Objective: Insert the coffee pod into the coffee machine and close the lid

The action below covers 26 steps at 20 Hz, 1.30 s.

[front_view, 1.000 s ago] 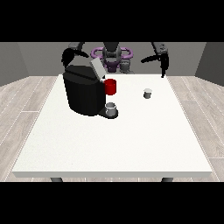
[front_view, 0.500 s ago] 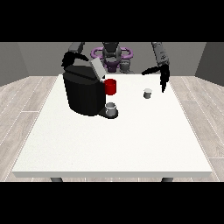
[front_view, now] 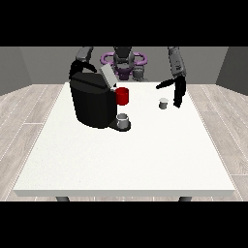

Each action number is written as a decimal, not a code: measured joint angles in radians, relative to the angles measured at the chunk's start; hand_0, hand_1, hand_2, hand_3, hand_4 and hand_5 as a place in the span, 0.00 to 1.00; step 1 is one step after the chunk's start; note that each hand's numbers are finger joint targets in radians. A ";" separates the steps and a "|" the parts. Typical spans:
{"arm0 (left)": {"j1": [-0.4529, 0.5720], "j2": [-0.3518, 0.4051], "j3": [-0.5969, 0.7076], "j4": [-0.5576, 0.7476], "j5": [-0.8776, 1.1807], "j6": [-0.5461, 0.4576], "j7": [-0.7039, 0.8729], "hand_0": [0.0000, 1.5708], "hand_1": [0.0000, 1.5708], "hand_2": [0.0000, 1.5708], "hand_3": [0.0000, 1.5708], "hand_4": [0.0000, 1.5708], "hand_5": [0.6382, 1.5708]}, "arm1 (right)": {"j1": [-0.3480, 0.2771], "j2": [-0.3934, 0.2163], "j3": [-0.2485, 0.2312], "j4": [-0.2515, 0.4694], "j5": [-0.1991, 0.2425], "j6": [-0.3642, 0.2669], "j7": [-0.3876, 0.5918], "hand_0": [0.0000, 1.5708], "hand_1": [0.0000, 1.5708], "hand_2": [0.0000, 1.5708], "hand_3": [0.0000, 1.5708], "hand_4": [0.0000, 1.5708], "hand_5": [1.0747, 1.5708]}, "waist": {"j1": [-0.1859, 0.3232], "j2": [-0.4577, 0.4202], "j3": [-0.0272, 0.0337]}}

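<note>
My robot hand at the view's right [front_view: 177, 91] hangs over the white surface [front_view: 145, 155] with its fingers straight and spread apart from the thumb, and it holds nothing. The coffee pod [front_view: 163, 103], small and pale, stands on the surface just beside this robot hand, on its side toward the coffee machine [front_view: 93, 100], under the thumb. The machine is well apart from the hand, its lid [front_view: 107, 76] raised and tilted, with a red part [front_view: 122, 96] and a grey cup [front_view: 123, 119] at its front. My other robot hand [front_view: 77, 68] is behind the machine; its fingers I cannot tell.
</note>
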 measured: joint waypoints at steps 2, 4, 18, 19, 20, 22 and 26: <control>-0.016 -0.008 -0.017 0.017 -0.029 0.012 0.003 0.28 0.28 0.39 0.19 0.00 1.00 | -0.023 -0.002 -0.009 0.032 0.006 -0.011 0.009 0.00 0.00 0.00 0.00 0.27 1.00 | 0.012 -0.001 0.0000; -0.027 -0.005 -0.013 0.055 -0.044 0.016 -0.003 0.44 0.44 0.50 0.27 0.00 1.00 | -0.019 -0.003 -0.003 0.041 0.019 -0.017 0.012 0.00 0.00 0.00 0.00 0.27 1.00 | 0.011 -0.007 -0.0001; -0.086 0.037 -0.060 0.216 -0.235 0.153 -0.092 0.44 0.44 0.53 0.38 0.00 1.00 | -0.066 -0.017 -0.010 0.067 0.025 -0.012 0.021 0.00 0.00 0.00 0.00 0.28 1.00 | -0.021 0.040 0.0023; -0.096 0.039 -0.054 0.231 -0.243 0.172 -0.108 0.46 0.46 0.54 0.39 0.10 1.00 | -0.077 -0.017 -0.008 0.058 0.025 -0.013 0.033 0.00 0.00 0.00 0.00 0.30 1.00 | -0.025 0.048 0.0030; -0.101 0.034 -0.056 0.236 -0.254 0.190 -0.110 0.46 0.46 0.55 0.41 0.15 1.00 | -0.080 -0.023 -0.014 0.065 0.020 -0.007 0.034 0.00 0.00 0.00 0.00 0.33 1.00 | -0.023 0.044 0.0035; -0.112 0.029 -0.051 0.257 -0.266 0.214 -0.130 0.49 0.49 0.58 0.44 0.22 1.00 | -0.078 -0.013 -0.007 0.065 0.028 -0.018 0.033 0.00 0.00 0.00 0.00 0.34 1.00 | -0.021 0.043 0.0025; -0.137 0.018 -0.054 0.289 -0.298 0.253 -0.129 0.59 0.59 0.66 0.53 0.23 1.00 | -0.088 -0.017 -0.013 0.067 0.026 -0.022 0.056 0.00 0.00 0.00 0.00 0.33 1.00 | -0.023 0.032 0.0012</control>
